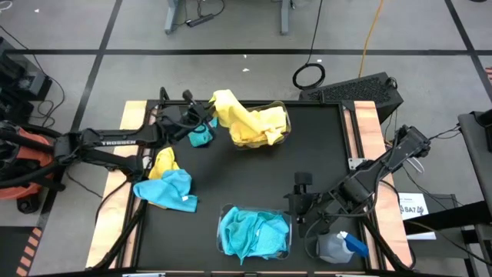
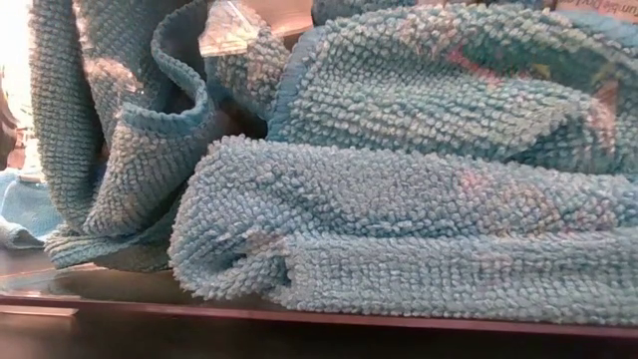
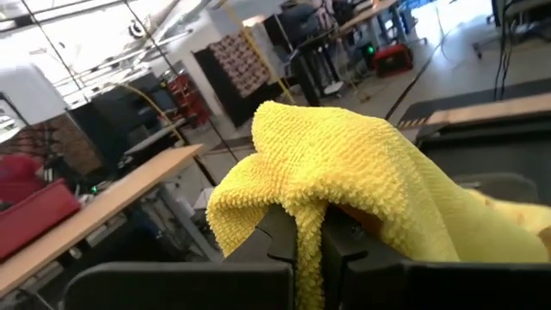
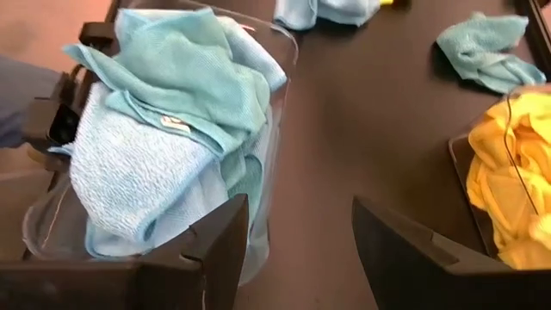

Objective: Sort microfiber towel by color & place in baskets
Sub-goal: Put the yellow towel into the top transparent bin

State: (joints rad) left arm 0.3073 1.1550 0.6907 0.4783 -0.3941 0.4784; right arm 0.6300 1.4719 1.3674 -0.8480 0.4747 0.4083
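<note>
My left gripper point(image 1: 207, 109) is over the table's far left part, shut on a yellow towel point(image 1: 224, 104), just left of the far basket point(image 1: 286, 115), which holds yellow towels point(image 1: 257, 127). The near basket point(image 1: 290, 245) is piled with turquoise towels point(image 1: 252, 232) that fill the low view point(image 2: 399, 199). My right gripper point(image 1: 301, 196) hovers open just right of the near basket point(image 4: 271, 185). A small turquoise towel point(image 1: 201, 138) lies loose near my left gripper. Another yellow towel point(image 1: 163, 163) and turquoise towel point(image 1: 169, 188) lie heaped at the left. My left gripper pinches the yellow towel between its two fingers point(image 3: 284, 245), by a bunched fold at its left end point(image 3: 306, 185); the cloth drapes over the fingertips and hides them. That end is lifted clear. The rest trails right into the far basket point(image 3: 508, 185).
A clear spray bottle with a blue trigger point(image 1: 340, 246) stands at the near right corner, beside my right arm. Wooden strips point(image 1: 365, 127) border the black mat on both sides. Bare mat lies between the two baskets point(image 1: 254, 173).
</note>
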